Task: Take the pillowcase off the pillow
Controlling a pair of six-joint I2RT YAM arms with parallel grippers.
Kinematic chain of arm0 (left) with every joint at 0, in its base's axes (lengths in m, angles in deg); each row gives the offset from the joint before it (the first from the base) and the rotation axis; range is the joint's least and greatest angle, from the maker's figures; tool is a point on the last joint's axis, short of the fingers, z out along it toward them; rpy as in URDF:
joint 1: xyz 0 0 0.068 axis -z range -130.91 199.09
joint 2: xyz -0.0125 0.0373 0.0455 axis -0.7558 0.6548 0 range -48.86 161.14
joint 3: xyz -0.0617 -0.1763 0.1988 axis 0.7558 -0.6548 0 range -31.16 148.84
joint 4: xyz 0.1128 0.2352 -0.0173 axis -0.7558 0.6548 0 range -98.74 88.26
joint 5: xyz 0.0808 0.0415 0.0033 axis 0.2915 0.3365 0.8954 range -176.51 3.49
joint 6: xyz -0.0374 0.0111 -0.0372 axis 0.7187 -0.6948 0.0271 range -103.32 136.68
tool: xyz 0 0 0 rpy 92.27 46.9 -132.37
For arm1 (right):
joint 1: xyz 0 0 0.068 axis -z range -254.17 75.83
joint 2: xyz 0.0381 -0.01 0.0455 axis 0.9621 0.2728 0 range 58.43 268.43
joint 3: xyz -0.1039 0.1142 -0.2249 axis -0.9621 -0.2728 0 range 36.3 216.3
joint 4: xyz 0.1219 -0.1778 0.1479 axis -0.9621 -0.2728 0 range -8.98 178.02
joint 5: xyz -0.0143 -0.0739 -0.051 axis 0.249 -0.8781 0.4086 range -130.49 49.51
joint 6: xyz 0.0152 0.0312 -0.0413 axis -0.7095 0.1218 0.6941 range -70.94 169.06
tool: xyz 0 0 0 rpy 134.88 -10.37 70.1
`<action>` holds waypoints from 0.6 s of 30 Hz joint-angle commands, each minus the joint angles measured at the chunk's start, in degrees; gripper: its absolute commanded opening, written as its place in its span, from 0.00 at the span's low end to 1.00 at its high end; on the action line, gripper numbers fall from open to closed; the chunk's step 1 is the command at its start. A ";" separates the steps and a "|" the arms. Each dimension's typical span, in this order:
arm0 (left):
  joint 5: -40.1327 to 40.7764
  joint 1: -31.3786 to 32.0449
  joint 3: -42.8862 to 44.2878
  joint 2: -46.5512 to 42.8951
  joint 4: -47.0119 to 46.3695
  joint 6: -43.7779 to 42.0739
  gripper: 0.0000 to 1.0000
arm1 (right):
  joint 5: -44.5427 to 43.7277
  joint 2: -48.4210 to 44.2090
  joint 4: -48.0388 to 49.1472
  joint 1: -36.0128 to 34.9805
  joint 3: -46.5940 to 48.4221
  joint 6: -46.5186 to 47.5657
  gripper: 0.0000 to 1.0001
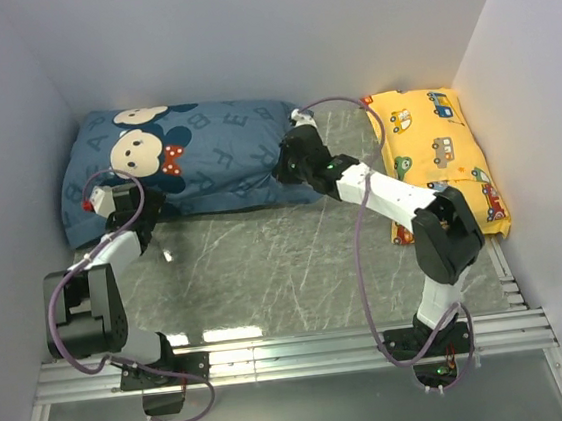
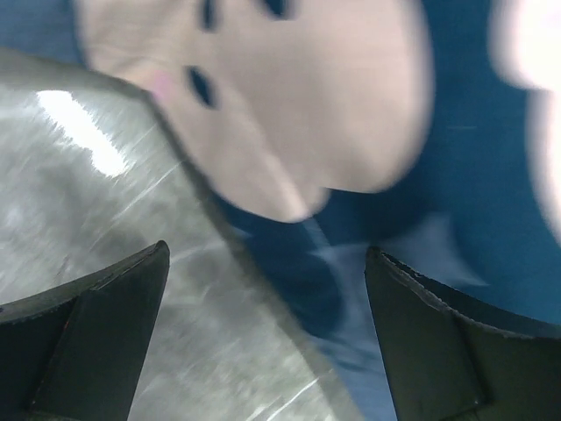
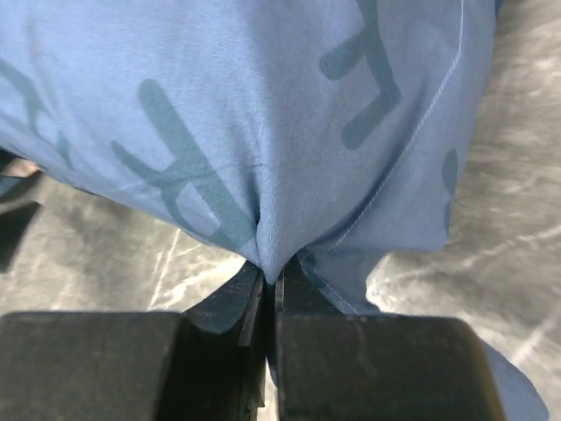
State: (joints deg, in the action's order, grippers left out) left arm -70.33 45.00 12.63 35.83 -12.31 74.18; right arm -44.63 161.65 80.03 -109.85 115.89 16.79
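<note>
The dusty-blue pillowcase (image 1: 215,152) with darker letters and a mouse head lies plump at the back left of the table. The pillow is hidden inside it. My right gripper (image 1: 287,167) is at the case's right end and is shut on a pinch of the blue fabric; in the right wrist view the pillowcase (image 3: 263,105) bunches into the closed gripper (image 3: 273,279). My left gripper (image 1: 150,206) is at the case's front left edge. It stands open (image 2: 267,253), straddling the edge of the pillowcase (image 2: 456,175) with nothing gripped.
A smaller yellow car-print pillow (image 1: 441,153) lies along the right wall. White walls close in the left, back and right sides. The grey marbled tabletop (image 1: 266,262) runs to metal rails (image 1: 296,350) at the near edge.
</note>
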 commanded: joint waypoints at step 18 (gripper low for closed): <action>-15.56 6.82 -7.67 -13.41 -9.18 -4.76 0.99 | 2.12 -11.11 -15.03 1.23 14.53 5.11 0.00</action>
State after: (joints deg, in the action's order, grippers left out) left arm -81.67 50.72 4.68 23.70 -19.02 71.25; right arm -43.17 155.49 64.58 -109.02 124.04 20.13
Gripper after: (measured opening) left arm 0.994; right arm 0.028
